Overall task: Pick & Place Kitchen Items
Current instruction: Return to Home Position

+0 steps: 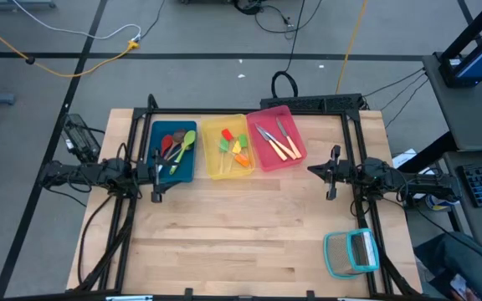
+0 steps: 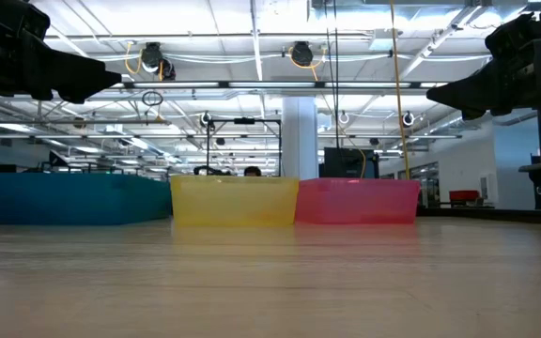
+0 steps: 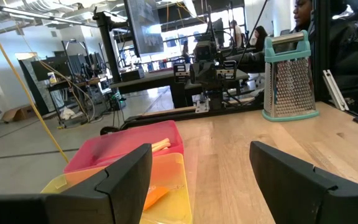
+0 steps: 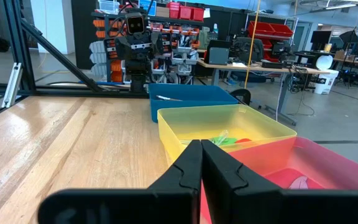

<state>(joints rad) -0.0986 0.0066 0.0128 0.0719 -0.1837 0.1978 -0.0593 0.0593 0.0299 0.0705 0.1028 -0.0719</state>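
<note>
So all the kitchen stuff but the grater is sitting in the three bins lined up along the far side of the table. The spoons are in the blue bin, the colourful spatulas in the yellow bin, and the yellow-handled knives in the pink bin, which sits a bit crooked. The yellow and pink bins touch side by side.

The left pincer hangs just in front of the blue bin with its fingers spread apart, holding nothing. The right pincer is off to the pink bin's side, fingers pressed together, also empty. From the low view both arms are up high off the wood.

The only other thing on the table is a teal-framed grater near the right front corner, well apart from the bins. A person shows in the room beyond the table.
</note>
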